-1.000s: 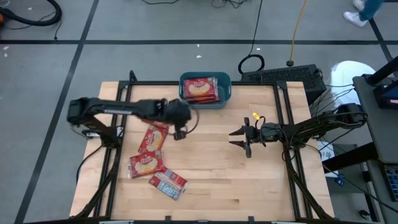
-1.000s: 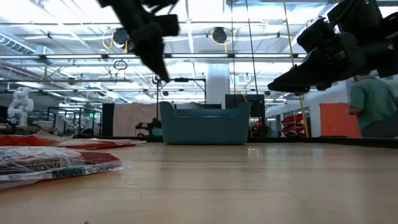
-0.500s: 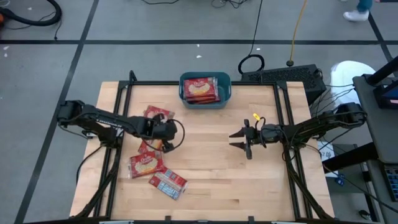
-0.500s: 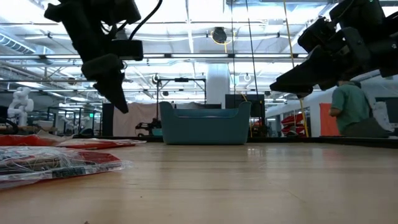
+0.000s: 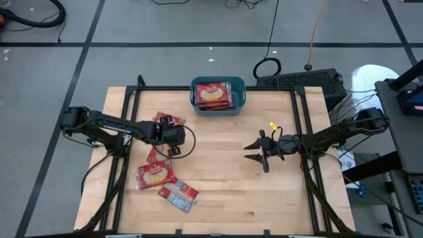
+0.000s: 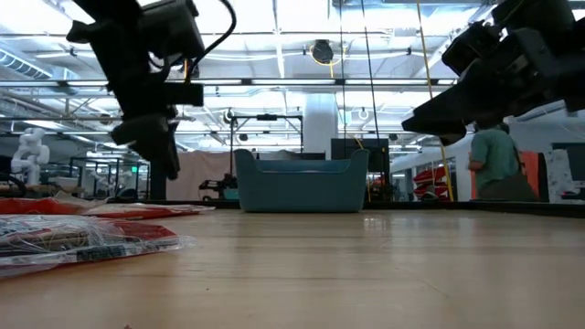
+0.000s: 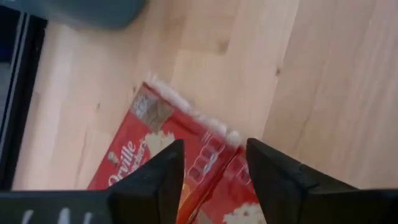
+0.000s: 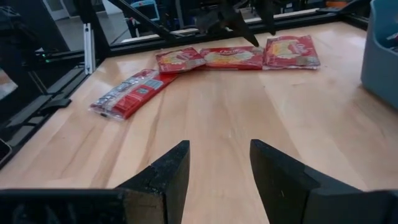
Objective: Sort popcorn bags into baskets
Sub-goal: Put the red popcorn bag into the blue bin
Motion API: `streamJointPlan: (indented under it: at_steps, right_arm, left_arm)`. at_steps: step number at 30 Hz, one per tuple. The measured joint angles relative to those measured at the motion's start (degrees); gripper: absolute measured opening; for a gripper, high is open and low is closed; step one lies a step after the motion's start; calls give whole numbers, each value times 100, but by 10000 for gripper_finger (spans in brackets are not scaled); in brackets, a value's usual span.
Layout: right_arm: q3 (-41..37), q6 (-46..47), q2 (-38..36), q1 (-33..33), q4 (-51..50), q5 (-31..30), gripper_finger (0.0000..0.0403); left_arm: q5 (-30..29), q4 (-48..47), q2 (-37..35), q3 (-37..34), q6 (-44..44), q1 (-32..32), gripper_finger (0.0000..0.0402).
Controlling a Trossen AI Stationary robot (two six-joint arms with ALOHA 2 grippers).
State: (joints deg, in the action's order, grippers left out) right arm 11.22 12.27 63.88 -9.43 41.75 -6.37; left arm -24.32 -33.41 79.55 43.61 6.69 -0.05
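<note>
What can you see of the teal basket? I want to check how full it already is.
The basket is a teal-blue rounded-rectangular tub, plastic by its look, with low plain walls. It stands upright at the middle of the far edge of the wooden table, apart from both arms. From above, red popcorn bags with a cream oval label lie flat inside, filling most of its floor; how many are stacked cannot be told. From table height only its outer wall shows, nothing rising above the rim.

Popcorn bag [image 7: 155, 168] behind left pincer [image 7: 214, 171]
</note>
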Motion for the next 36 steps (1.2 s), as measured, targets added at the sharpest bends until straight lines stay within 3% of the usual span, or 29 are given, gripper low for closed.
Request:
streamJointPlan:
  at_steps: [7,16,23,29,36]
  right_arm:
    - [0,41,0,-203,-5,-403,160]
    - [0,-96,0,-232,-3,-451,160]
    - [0,-96,0,-232,-6,-442,160]
    - [0,-65,0,-232,-6,-438,160]
    - [0,15,0,-232,-5,-442,160]
  left_arm:
    - [-109,0,2,-415,73,79,191]
    - [-313,684,4,-1038,774,397,150]
    - [391,2037,4,-1505,1016,559,116]
    - [912,2591,4,-1605,1187,568,98]
    - [2447,4134,9,-1610,623,364,93]
